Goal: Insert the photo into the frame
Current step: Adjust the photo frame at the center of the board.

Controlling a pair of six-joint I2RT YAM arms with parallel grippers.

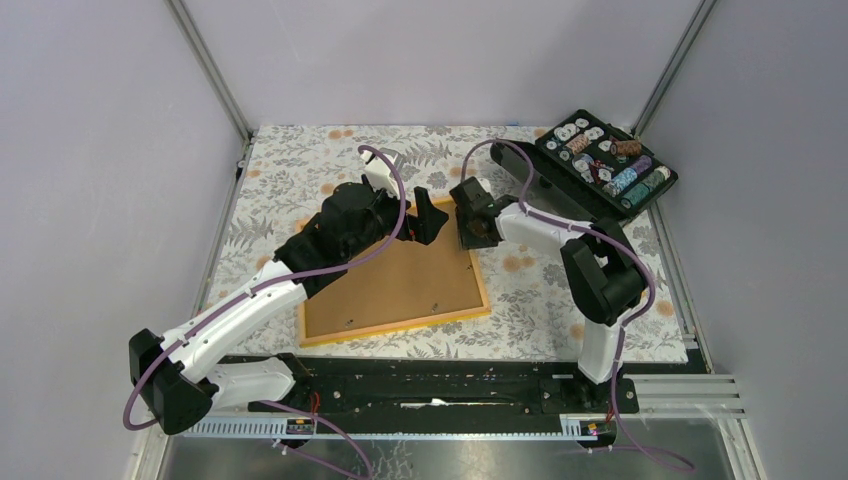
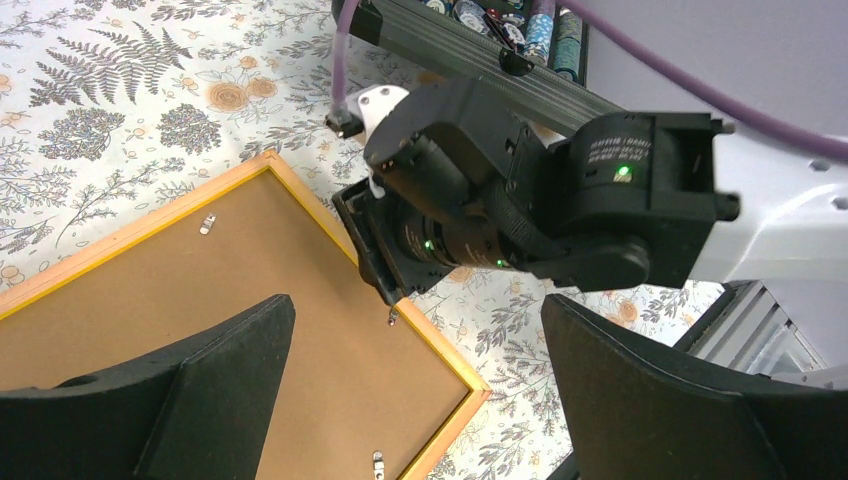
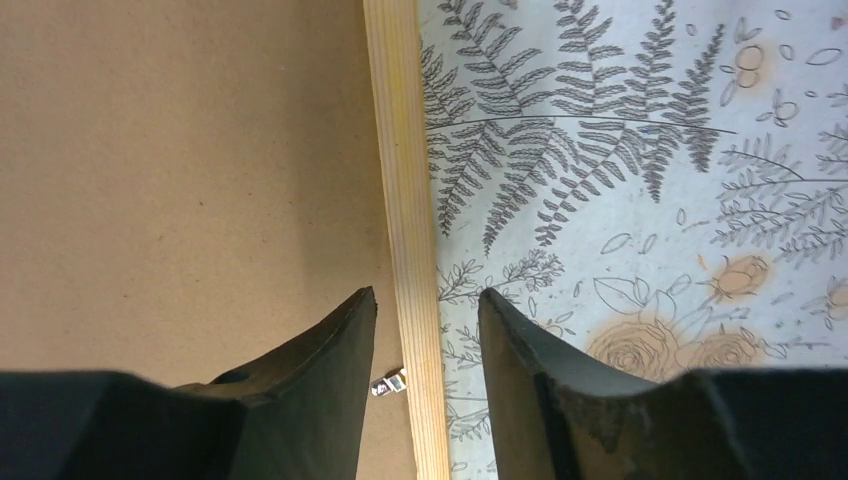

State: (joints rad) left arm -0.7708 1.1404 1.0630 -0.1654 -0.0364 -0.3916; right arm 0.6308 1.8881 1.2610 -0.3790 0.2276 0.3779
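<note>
**Q:** What is lying on the table (image 1: 600,300)?

**A:** The frame (image 1: 400,328) is lying flat near the centre. The photo (image 1: 400,285) is sitting inside its rails with the plain brown reverse up, so the insertion itself is looking done.

**Q:** How are the grippers standing?

**A:** The left gripper (image 1: 428,218) is hovering over the far part of the photo, fingers spread wide and grasping nothing. The right gripper (image 3: 425,300) is straddling the frame's right rail partway along its length, fingers parted and not pinching it.

**Q:** What is remaining?

**A:** Probably securing the small metal tabs (image 2: 208,225). They are too small to tell whether any is already locking the backing.
</note>
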